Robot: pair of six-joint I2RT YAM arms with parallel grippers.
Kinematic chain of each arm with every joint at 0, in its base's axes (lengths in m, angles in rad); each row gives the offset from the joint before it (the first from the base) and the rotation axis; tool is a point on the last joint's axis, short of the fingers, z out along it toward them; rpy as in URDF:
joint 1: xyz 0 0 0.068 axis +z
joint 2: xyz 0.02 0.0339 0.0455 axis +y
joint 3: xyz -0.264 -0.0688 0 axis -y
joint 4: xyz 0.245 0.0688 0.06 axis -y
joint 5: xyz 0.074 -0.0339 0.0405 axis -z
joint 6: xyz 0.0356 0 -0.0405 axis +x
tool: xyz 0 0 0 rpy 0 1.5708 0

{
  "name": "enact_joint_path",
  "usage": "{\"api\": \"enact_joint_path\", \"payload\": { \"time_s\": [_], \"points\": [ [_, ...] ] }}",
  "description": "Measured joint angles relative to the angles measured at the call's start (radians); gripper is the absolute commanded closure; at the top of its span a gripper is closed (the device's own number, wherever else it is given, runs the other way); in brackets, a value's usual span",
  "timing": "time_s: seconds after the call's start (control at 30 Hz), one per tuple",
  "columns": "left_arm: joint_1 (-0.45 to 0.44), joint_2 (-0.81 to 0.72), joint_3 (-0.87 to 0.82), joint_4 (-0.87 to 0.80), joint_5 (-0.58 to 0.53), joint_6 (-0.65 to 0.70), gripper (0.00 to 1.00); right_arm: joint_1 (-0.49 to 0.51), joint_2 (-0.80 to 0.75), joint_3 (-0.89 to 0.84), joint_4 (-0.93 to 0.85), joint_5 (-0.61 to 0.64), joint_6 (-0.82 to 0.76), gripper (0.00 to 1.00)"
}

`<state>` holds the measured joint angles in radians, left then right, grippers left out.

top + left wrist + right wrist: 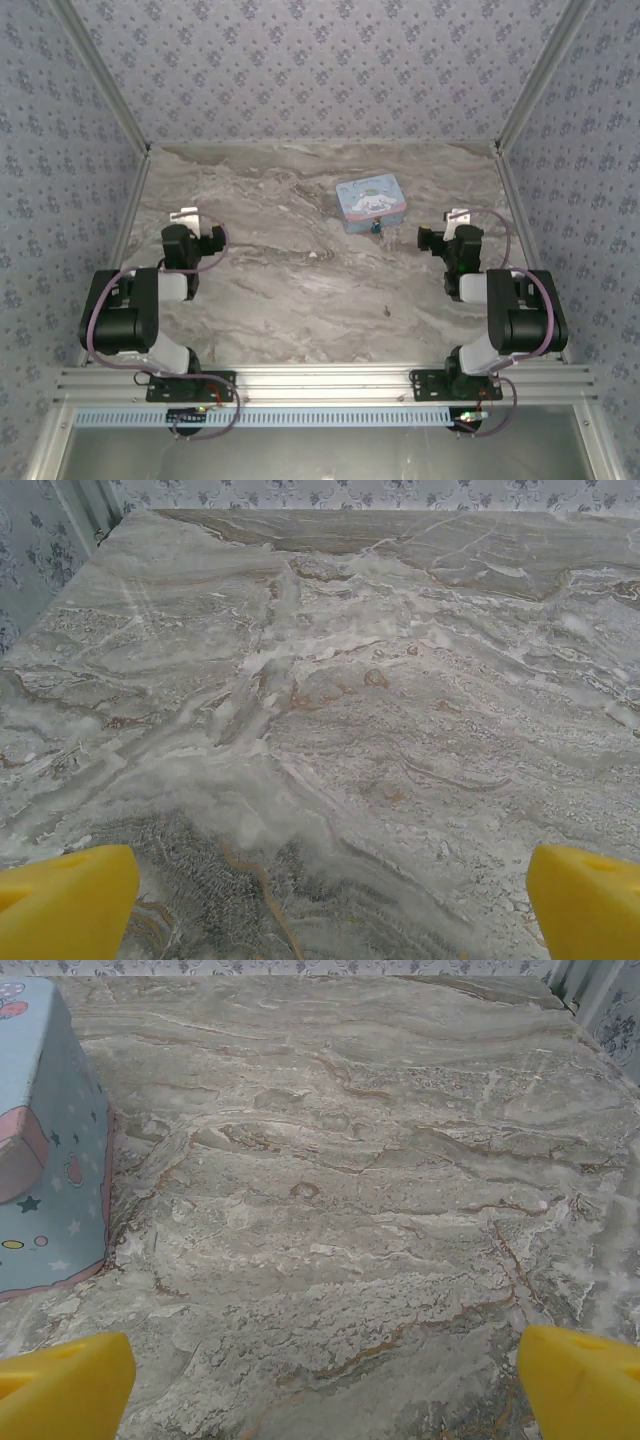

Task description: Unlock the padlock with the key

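The tiny teal padlock (377, 228) hangs at the front edge of the light blue cartoon tin (369, 200) on the marble table (300, 290). A small dark speck that may be the key (388, 311) lies on the marble nearer the front, right of centre. My left gripper (188, 222) hovers over the left side of the table, far from both. In the left wrist view it (330, 910) is open, yellow fingertips (60, 900) wide apart over bare marble. My right gripper (452, 225) sits to the right of the tin. It (325, 1390) is open too, with the tin (45, 1140) at its left.
Patterned walls and metal frame posts (105, 90) close in the table on the left, back and right. An aluminium rail (320, 382) carrying both arm bases runs along the near edge.
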<state>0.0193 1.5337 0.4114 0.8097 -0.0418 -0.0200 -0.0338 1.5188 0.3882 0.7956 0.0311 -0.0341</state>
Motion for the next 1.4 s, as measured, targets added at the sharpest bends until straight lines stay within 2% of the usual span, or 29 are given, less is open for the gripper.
{"api": "enact_joint_path", "payload": {
  "time_s": [1.0, 1.07, 1.23, 1.4],
  "points": [
    [0.000, -0.012, -0.003, -0.009, 0.000, -0.007, 0.00, -0.004, -0.003, 0.002, -0.014, -0.002, 0.008, 0.00],
    [0.000, -0.069, -0.009, -0.059, -0.003, -0.008, 0.01, -0.020, -0.025, 0.021, -0.085, -0.009, 0.024, 0.00],
    [0.000, -0.332, 0.005, -0.214, -0.004, -0.024, 0.01, -0.089, -0.164, 0.109, -0.286, -0.044, 0.088, 0.00],
    [0.000, -0.470, 0.131, -0.441, -0.005, -0.134, 0.01, -0.081, -0.305, 0.163, -0.473, -0.087, 0.151, 0.00]
  ]
}}
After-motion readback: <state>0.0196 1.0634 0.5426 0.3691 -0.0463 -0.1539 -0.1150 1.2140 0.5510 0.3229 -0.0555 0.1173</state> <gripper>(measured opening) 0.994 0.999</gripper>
